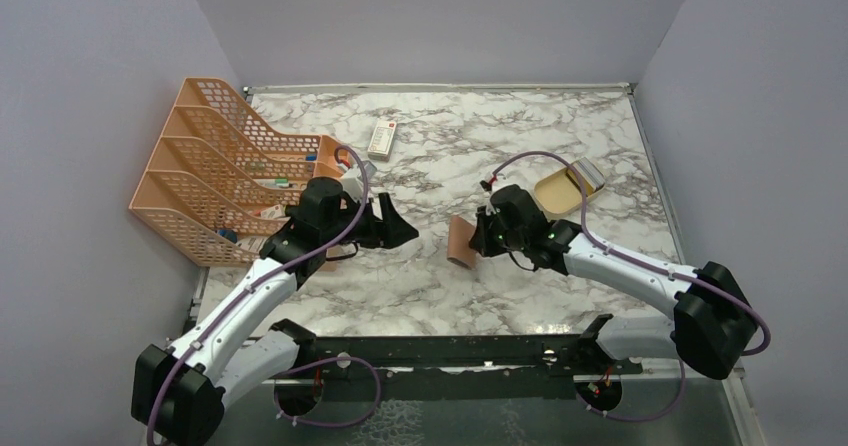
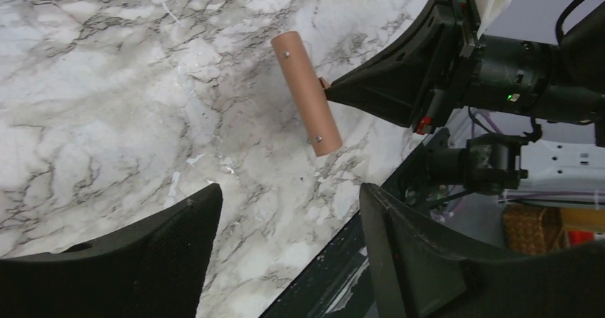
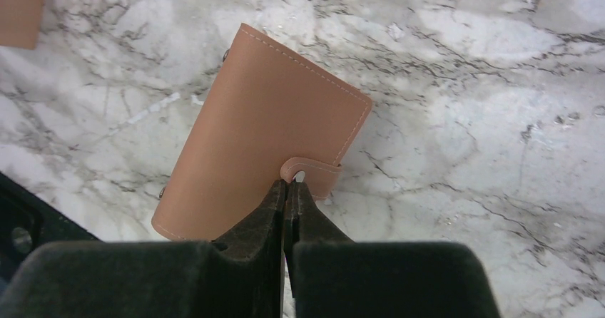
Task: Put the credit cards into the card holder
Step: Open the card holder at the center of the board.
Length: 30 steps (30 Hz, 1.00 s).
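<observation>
Flat stitched leather card holder [image 3: 264, 118]

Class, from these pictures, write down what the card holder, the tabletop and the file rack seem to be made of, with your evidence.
The card holder: matte tan leather or imitation; stitched edge, rivets. The tabletop: marble-look, grey veins; perhaps laminate. The file rack: likely orange plastic, moulded mesh.

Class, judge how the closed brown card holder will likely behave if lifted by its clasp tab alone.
The card holder looks thin and flat, so probably light. The right gripper is shut only on its small clasp tab, so it would likely dangle and swing, and the clasp might pop open. Its stitched cover seems fairly stiff, likelier to flex than flop.
</observation>
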Motion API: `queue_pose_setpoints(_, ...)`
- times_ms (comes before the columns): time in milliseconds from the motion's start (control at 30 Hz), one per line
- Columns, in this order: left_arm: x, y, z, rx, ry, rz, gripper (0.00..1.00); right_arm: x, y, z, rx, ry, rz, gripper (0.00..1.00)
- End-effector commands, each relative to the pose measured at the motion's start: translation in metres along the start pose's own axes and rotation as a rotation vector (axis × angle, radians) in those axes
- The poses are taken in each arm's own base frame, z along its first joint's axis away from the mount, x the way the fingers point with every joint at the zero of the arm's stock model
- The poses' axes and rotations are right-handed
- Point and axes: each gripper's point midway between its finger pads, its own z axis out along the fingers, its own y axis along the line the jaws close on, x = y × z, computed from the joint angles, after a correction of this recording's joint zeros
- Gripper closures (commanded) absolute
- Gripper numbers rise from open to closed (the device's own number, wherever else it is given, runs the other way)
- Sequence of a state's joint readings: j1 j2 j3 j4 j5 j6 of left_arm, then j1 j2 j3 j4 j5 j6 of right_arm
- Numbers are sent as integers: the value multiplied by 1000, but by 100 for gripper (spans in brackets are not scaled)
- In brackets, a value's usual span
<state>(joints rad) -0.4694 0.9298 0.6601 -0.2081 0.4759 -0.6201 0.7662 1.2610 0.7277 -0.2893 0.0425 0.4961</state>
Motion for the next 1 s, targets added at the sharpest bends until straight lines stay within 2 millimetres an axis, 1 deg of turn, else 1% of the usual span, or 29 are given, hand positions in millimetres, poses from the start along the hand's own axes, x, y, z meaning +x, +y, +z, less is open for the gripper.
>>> queue_pose_setpoints(0, -5, -27, 6, 145, -26, -93, 22, -25, 39, -8, -185, -75, 23, 99)
queue_pose_setpoints(100, -4, -32, 13, 174, -13, -131, 20, -31, 54, -12, -256, -83, 43, 99)
queue_pose_setpoints(200, -2, -29, 26, 170, 14, -147, 19, -37, 64, -18, -304, -98, 57, 99)
queue_pose_setpoints(233, 2, -25, 33, 163, 36, -155, 19, -39, 66, -20, -315, -103, 60, 99)
queue_pose_setpoints(333, 7, -26, 48, 167, 86, -159, 20, -43, 70, -21, -331, -115, 63, 99)
queue_pose_setpoints(433, 14, -25, 62, 151, 124, -148, 25, -47, 73, -22, -338, -115, 63, 99)
queue_pose_setpoints(467, 15, -24, 67, 146, 134, -144, 28, -48, 74, -24, -340, -116, 60, 99)
queue_pose_setpoints(533, 16, -22, 73, 137, 143, -129, 40, -51, 75, -26, -342, -127, 53, 99)
queue_pose_setpoints(567, 15, -21, 75, 134, 142, -119, 50, -52, 74, -26, -337, -133, 48, 99)
queue_pose_setpoints(667, 14, -14, 76, 93, 135, -91, 85, -54, 66, -25, -292, -147, 45, 99)
queue_pose_setpoints(700, 14, -10, 75, 72, 135, -80, 94, -54, 60, -24, -261, -149, 55, 99)
queue_pose_setpoints(733, 15, -7, 74, 54, 135, -68, 100, -53, 55, -23, -232, -153, 63, 99)
queue_pose_setpoints(833, 19, -2, 67, 27, 137, -46, 100, -48, 35, -21, -140, -163, 69, 99)
queue_pose_setpoints(967, 21, 8, 61, -23, 120, -33, 100, -41, 23, -23, -94, -170, 59, 99)
